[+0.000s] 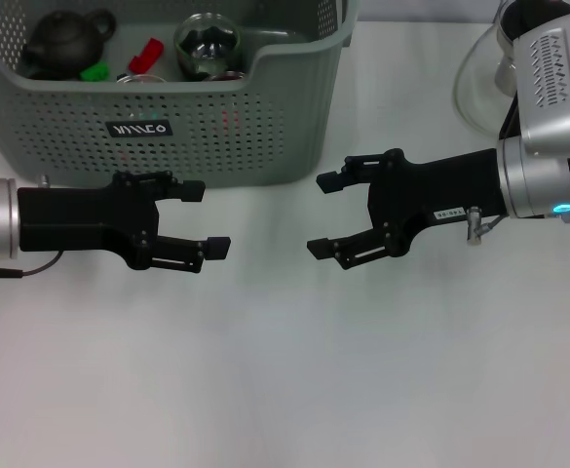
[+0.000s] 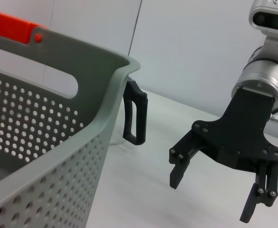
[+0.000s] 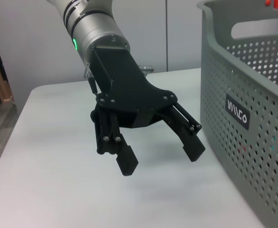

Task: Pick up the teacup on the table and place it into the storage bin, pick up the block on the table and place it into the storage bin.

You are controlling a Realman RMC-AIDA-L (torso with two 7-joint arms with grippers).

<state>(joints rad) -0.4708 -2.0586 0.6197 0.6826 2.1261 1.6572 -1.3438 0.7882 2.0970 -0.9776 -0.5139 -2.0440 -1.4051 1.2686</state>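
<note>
The grey-green storage bin point(image 1: 265, 127) stands at the back left, and its wall also fills part of the left wrist view point(image 2: 48, 142) and the right wrist view point(image 3: 234, 71). Inside it lie a glass teacup point(image 1: 208, 44), a red block point(image 1: 148, 51), a green block point(image 1: 95, 71) and a dark teapot point(image 1: 65, 41). My left gripper point(image 1: 207, 218) hovers open and empty just in front of the bin; the right wrist view shows it too point(image 3: 161, 156). Facing it, my right gripper point(image 1: 323, 214) is open and empty, also seen in the left wrist view point(image 2: 212, 197).
A clear glass vessel point(image 1: 479, 88) stands at the back right, partly hidden behind my right arm. A black handle point(image 2: 135, 116) shows beside the bin's corner. The white table point(image 1: 285, 390) stretches bare toward the front.
</note>
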